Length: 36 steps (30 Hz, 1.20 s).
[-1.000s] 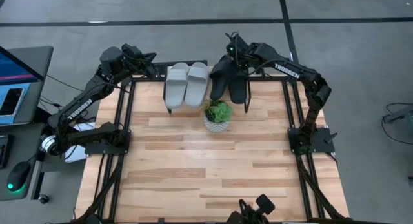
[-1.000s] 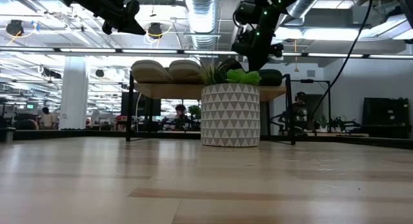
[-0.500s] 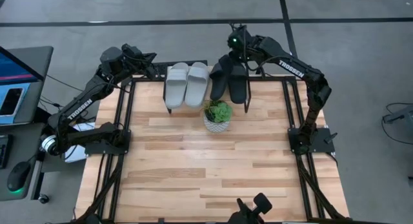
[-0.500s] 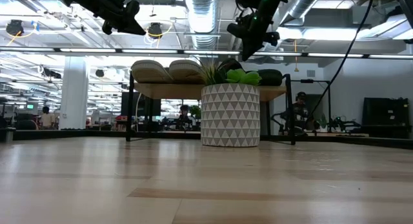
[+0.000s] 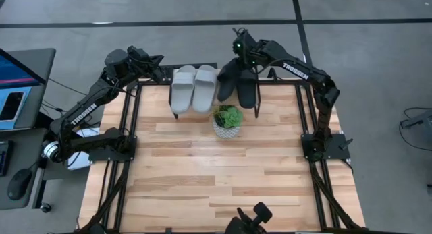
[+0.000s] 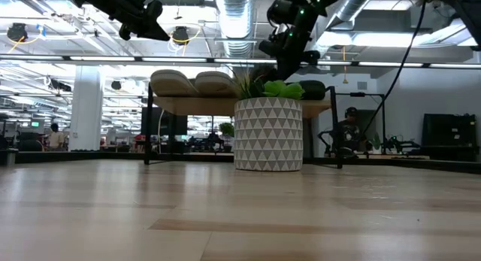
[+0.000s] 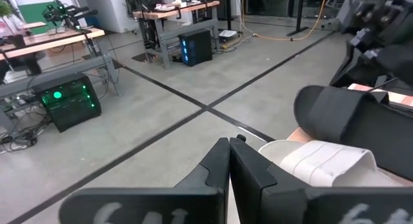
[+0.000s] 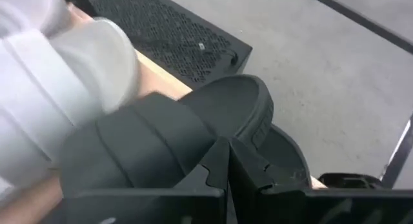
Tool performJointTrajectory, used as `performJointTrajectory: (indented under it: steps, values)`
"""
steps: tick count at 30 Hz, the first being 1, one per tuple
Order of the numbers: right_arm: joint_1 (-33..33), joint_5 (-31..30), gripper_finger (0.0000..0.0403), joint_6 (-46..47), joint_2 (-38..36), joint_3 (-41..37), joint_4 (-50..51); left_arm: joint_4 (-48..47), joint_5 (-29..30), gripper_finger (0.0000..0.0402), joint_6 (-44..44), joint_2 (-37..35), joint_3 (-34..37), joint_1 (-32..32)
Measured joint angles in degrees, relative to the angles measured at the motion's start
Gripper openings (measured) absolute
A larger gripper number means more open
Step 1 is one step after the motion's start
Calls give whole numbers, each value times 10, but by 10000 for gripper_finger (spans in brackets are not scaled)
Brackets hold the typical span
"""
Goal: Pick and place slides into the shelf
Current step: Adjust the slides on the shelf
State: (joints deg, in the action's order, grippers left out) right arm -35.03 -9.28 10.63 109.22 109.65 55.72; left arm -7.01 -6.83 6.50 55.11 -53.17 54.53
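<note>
Two light grey slides point(image 5: 194, 88) and two black slides point(image 5: 237, 85) lie side by side, soles down, on the shelf point(image 6: 188, 104) at the table's far edge. My right gripper point(image 5: 234, 60) is shut and slants down from the far right onto the left black slide point(image 8: 142, 146); in the low view it point(image 6: 280, 71) ends at that slide's top. My left gripper point(image 5: 160, 58) is shut and hangs in the air left of the grey slides point(image 7: 322, 162), touching nothing. My right gripper has its shut fingertips point(image 8: 216, 161) against the left black slide, at the edge of its wide strap point(image 8: 193, 137) beside the footbed. The fingers come slanting down from the far right. The slide lies flat on the shelf between a grey slide and the other black one.
A patterned white pot with a green plant point(image 5: 227, 121) stands on the table just in front of the shelf, below the black slides. The wooden table point(image 5: 216, 180) stretches toward the near edge. Black frame rails run along both of its sides.
My right gripper has gone up from the black slides, then toward the table's left and down again onto the left black slide. The row of slides and the shelf stand a little farther left than before.
</note>
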Motion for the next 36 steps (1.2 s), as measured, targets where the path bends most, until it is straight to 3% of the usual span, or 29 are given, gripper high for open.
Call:
performJointTrajectory:
  steps: [20,31,36]
  values:
    - [14,68,0,-28,19,14,-37,0,0,0,0,0,0,0]
    - [19,76,0,-37,19,15,-39,1,-1,0,0,0,0,0]
    - [25,49,0,-36,12,15,-35,1,-1,0,0,0,0,0]
